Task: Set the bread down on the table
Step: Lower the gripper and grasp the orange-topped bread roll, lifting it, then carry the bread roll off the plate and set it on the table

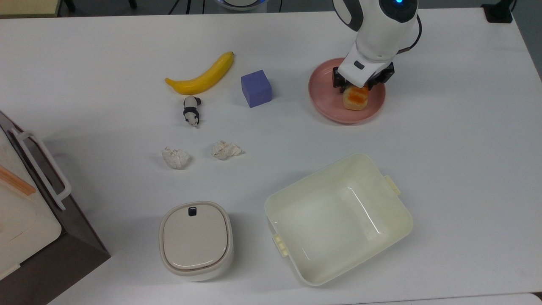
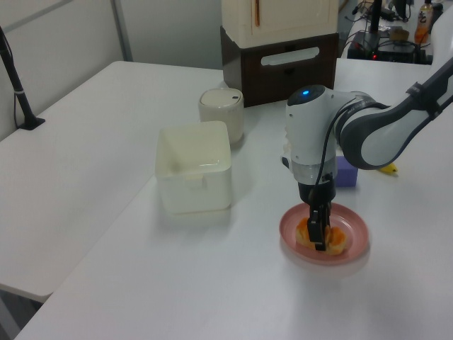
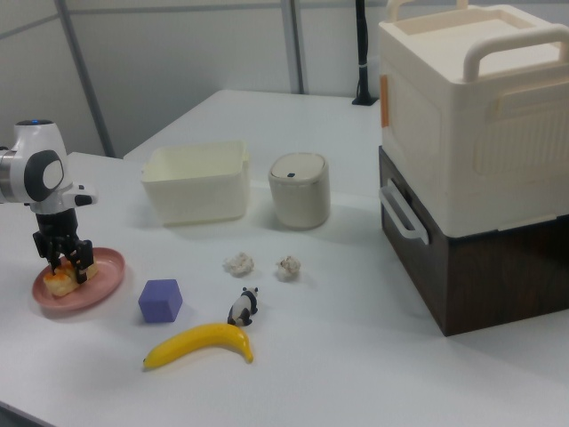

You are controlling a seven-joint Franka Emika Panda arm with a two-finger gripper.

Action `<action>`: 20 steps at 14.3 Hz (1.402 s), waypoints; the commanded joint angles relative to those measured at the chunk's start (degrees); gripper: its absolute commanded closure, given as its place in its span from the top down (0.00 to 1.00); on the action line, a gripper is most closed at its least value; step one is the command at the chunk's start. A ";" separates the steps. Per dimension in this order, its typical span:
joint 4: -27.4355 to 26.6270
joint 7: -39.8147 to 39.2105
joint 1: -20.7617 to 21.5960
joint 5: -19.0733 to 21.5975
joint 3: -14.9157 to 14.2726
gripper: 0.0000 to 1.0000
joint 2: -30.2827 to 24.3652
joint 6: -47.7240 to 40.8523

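Taking the top view's lower edge as nearest and reading clock directions from the middle of the white desk in the top view:

1. A lidded cream canister is standing nearest, at about 7 o'clock. An open cream tub is sitting at about 5 o'clock, well apart from the canister.
2. A brown-and-cream storage box is occupying the 8 o'clock corner.
3. Two crumpled paper balls are lying near each other close to 9 o'clock.
4. Farther back, a small panda figure is lying just below a yellow banana, at about 10 o'clock. A purple cube is sitting near 12 o'clock, apart from both.
5. At about 1 o'clock, a round pink plate is carrying the bread. The bread is lying on the plate, not on the desk.
6. The white arm is reaching down over the plate. Its jaws are spread, one finger on either side of the bread's far end. Contact with the bread cannot be confirmed.
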 commanded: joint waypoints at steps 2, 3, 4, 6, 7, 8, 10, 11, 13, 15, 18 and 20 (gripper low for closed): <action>-0.44 0.53 0.65 -0.61 -0.06 0.29 -1.09 0.42; -0.18 0.53 0.65 -0.61 -0.06 0.29 -1.88 -0.72; -0.18 0.45 0.65 -0.61 -0.06 0.26 -2.76 -1.77; 0.35 0.36 0.65 -0.61 -0.06 0.22 -4.25 -3.62; 1.57 0.18 0.13 -0.61 -0.06 0.22 -4.96 -6.07; 2.97 -0.25 -0.31 -0.61 -0.33 0.22 -5.48 -7.48; 5.35 -4.19 -3.46 -0.61 -0.85 0.23 -6.01 -9.34; 6.06 -7.08 -5.65 -0.61 -0.86 0.25 -6.19 -9.60; 7.03 -15.06 -11.09 -1.13 -0.94 0.25 -5.84 -9.52; 7.03 -20.11 -15.33 -2.54 -0.86 0.25 -5.58 -9.43; 6.94 -24.85 -20.68 -2.63 -0.86 0.30 -5.32 -9.17; 6.94 -25.83 -22.46 -4.03 -0.86 0.51 -4.00 -8.21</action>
